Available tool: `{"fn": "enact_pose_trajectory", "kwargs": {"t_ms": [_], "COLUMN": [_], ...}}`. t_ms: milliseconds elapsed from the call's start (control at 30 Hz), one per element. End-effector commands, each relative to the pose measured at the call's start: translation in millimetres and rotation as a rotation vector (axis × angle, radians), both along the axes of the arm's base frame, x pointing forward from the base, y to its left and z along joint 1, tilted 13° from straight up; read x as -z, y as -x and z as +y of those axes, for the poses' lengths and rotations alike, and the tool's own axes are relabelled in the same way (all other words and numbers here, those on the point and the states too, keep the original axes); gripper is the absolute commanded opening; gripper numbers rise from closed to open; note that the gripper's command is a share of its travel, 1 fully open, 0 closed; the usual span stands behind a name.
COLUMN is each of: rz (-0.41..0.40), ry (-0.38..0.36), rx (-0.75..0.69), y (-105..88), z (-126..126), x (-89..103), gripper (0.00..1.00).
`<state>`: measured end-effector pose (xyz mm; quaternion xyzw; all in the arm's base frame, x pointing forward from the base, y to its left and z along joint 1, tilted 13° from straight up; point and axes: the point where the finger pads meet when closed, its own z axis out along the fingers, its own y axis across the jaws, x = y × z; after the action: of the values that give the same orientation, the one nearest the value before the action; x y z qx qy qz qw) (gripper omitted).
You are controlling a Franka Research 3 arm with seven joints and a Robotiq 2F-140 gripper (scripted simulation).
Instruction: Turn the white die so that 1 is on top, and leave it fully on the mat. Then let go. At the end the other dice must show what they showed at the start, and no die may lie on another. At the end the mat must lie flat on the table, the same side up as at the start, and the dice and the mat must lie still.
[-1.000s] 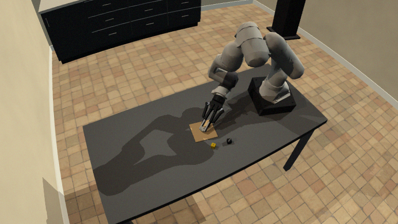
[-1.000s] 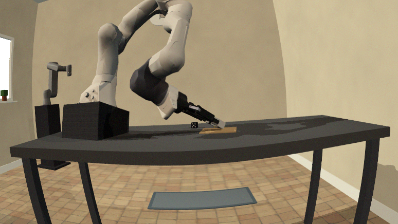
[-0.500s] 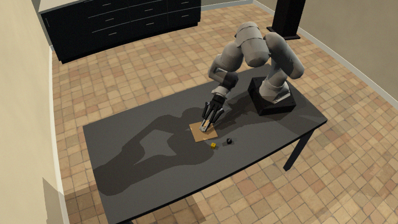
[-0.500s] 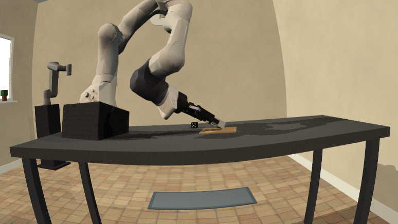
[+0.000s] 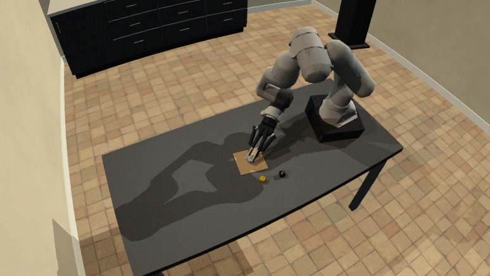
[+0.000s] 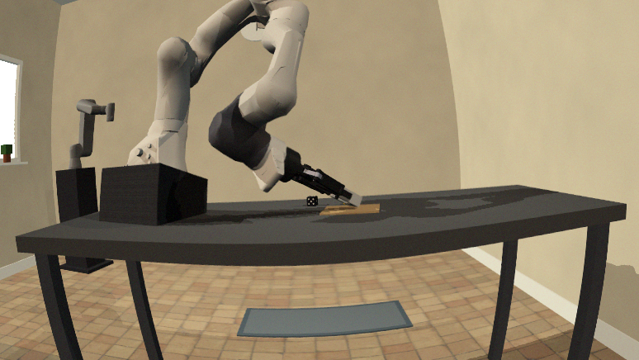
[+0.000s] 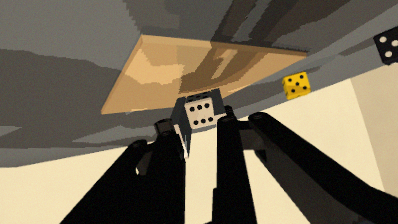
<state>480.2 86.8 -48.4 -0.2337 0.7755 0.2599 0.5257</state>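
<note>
The yellow die (image 5: 262, 179) (image 7: 296, 85) and black die (image 5: 282, 173) (image 6: 312, 201) (image 7: 389, 46) sit on the bench (image 5: 192, 219) (image 6: 267, 250) (image 7: 65, 30), beside the mat (image 5: 245, 168) (image 6: 368, 208) (image 7: 150, 70). The tool (image 5: 250, 158) (image 6: 353, 199) (image 7: 201, 106), slanted low over the mat, is clamped on the white die (image 7: 200, 113), six pips facing the wrist.

Six pips on white die (image 7: 201, 113) — five on yellow die (image 5: 262, 179) (image 7: 296, 86), apparently black die (image 5: 282, 173) (image 6: 312, 201) (image 7: 388, 47) too

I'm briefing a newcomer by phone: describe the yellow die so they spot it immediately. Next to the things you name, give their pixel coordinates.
On the dark table (image 5: 164, 164) (image 6: 267, 250), find the flat orange-brown mat (image 5: 245, 168) (image 6: 371, 208) (image 7: 155, 70). Just off its edge sits the small yellow die (image 5: 262, 179) (image 7: 296, 85). It is the only yellow one: its neighbour is black (image 5: 282, 173) (image 6: 312, 201) (image 7: 389, 46), and the white die (image 7: 200, 112) is in the gripper (image 5: 252, 158) (image 6: 352, 199) (image 7: 201, 106).
</note>
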Motion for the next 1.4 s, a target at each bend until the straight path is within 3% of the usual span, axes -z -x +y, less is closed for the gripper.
{"fn": "enact_pose_trajectory", "kwargs": {"t_ms": [0,367,1367], "rz": [-0.007,-0.007,-0.007], "ry": [0.002,0.002,0.002], "rx": [0.001,0.001,0.001], "y": [-1.5,-1.5,-1.5], "z": [-0.2,-0.2,-0.2], "x": [-0.4,-0.4,-0.4], "gripper": [0.17,0.25,0.25]}}
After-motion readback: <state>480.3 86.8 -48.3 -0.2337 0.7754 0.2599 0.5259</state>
